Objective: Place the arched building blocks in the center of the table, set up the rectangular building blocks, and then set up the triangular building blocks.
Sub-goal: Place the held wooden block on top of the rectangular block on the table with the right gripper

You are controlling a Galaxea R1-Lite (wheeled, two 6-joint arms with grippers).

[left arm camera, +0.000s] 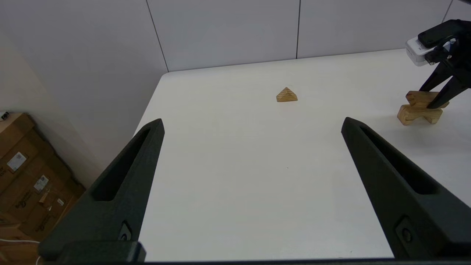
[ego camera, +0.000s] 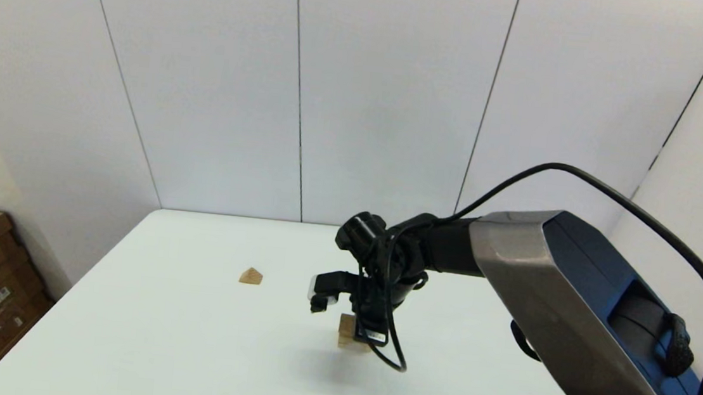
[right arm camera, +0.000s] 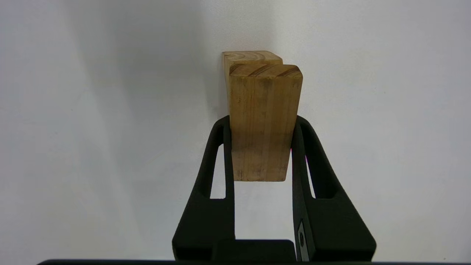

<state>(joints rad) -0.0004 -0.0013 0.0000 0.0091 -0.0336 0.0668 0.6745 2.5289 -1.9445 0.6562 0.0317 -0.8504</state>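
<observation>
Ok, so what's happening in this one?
The right hand is shut on the slab, holding it on top of the arch block near the middle of the table. The slab sits slightly askew on the arch. The triangle lies untouched on the table, off to the robot's left of the stack. The left hand is open and idle near the table's front edge, holding nothing.

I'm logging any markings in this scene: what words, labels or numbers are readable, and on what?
No text is readable.
Cardboard boxes beside the table: white stickers, too small to read.
Right claw: small white label, too blurred to read.
Wooden blocks: no markings visible.
</observation>
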